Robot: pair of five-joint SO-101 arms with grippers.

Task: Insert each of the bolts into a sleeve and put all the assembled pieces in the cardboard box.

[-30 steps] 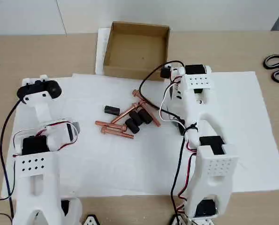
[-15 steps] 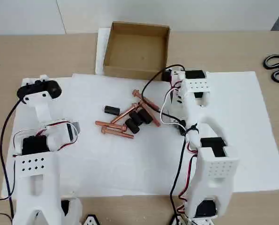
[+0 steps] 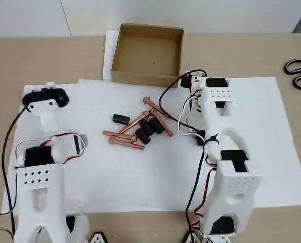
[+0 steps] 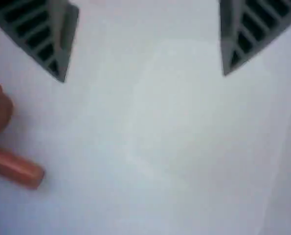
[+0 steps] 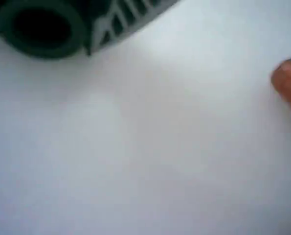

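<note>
Several copper bolts point(image 3: 132, 129) and black sleeves point(image 3: 149, 127) lie in a loose heap on the white paper, with one sleeve point(image 3: 121, 119) apart to their left. The open-topped cardboard box point(image 3: 145, 77) stands behind them. My left gripper point(image 4: 145, 49) hangs open low over bare paper, with two bolt ends point(image 4: 13, 169) at the edge of its view. The left arm point(image 3: 44, 98) is left of the heap. My right gripper point(image 5: 72, 34) is shut on a black sleeve point(image 5: 42, 29), close above the paper, and a bolt tip point(image 5: 289, 83) lies nearby. The right arm point(image 3: 216, 98) is right of the heap.
The white paper point(image 3: 140, 177) covers the middle of the wooden table. Scissors point(image 3: 299, 71) lie at the far right edge. Cables point(image 3: 175, 109) from the right arm loop over the paper beside the heap. A second white sheet point(image 3: 109, 50) sticks out left of the box.
The right arm has shifted a little to the right and towards the near edge. The left arm's head has drifted slightly right. Bolts and sleeves on the paper have stayed put.
</note>
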